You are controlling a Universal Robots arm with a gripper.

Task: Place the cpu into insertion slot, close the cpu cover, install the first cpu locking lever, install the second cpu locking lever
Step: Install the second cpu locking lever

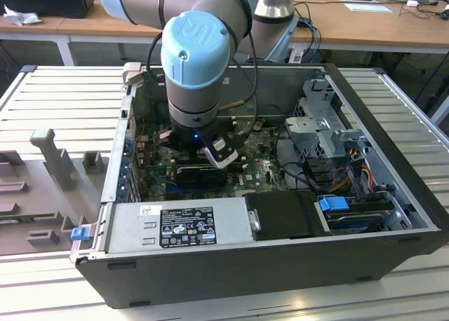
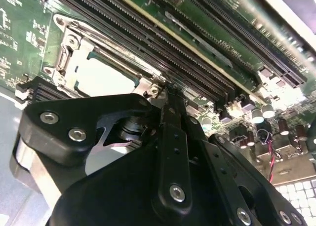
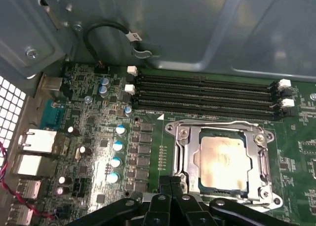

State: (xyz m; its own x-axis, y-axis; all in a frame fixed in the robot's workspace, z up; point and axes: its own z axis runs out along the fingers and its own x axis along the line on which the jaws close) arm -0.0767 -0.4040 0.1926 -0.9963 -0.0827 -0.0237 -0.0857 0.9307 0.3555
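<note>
An open computer case lies on a ribbed metal surface. The cpu sits in the insertion slot, the cpu cover lying flat over it. The hand, fingers together and holding nothing, hovers just beside the slot. Judgement: lever stage; a precise hook-and-press is called for.

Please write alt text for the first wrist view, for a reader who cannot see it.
The cpu sits in the insertion slot with the cpu cover closed over it, on a green circuit board. Long black memory slots run beside it, and the black hand is close to the socket's edge.
</note>
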